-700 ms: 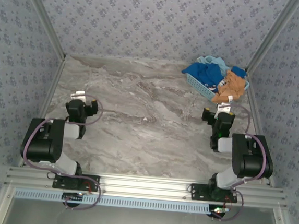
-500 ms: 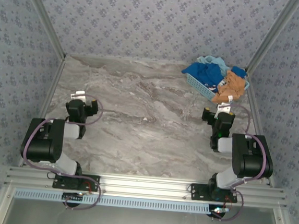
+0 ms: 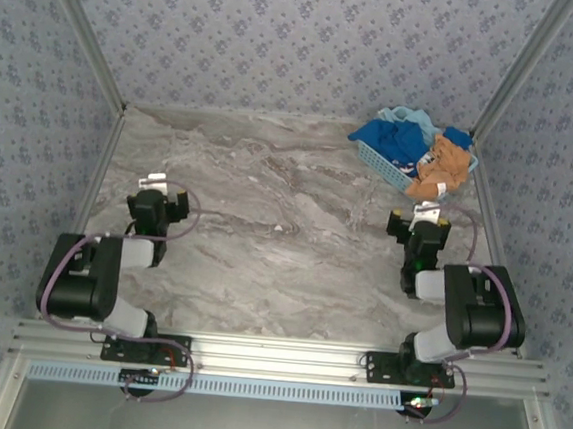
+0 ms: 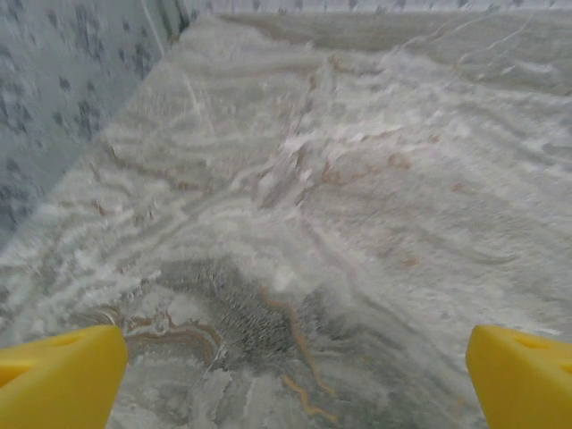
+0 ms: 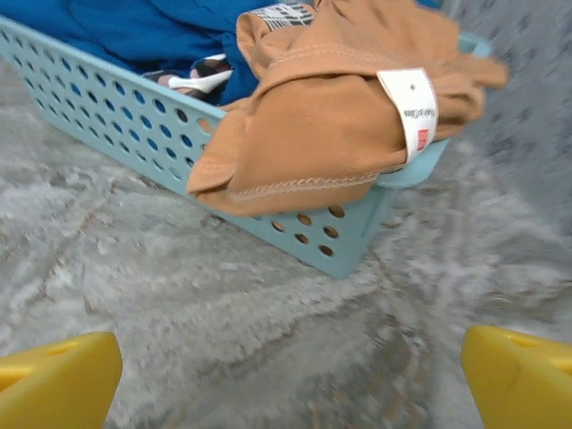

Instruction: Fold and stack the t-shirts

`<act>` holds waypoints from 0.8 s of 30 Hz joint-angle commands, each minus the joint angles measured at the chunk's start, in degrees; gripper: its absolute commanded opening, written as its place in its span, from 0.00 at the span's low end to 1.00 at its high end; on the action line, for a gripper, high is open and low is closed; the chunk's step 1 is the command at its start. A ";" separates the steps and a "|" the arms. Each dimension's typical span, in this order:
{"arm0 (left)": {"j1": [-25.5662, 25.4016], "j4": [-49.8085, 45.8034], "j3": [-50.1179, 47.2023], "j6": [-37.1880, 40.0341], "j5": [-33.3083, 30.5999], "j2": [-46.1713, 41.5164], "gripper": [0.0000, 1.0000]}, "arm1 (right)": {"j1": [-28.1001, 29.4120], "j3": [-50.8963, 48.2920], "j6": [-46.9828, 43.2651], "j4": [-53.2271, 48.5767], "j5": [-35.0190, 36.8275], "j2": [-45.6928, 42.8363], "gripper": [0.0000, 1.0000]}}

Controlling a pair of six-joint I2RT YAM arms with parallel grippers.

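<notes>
Nothing is yet folded: the t-shirts are seen bunched in the basket at upper right, and the left tool and right tool are held wide open, empty.

Ahead of the right gripper, the basket is smooth, perforated plastic with a slight sheen. The tan shirt is soft matt cloth with a stitched hem and a smooth white label. The blue shirt is matt cloth too. Below the left gripper, the table looks like matt, veined marble. Its fingers are smooth yellow plastic.
</notes>
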 commanded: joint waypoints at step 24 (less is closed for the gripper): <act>-21.48 -64.02 47.02 -36.11 24.45 -5.68 0.84 | -21.35 80.13 33.85 -99.52 -25.08 21.98 0.63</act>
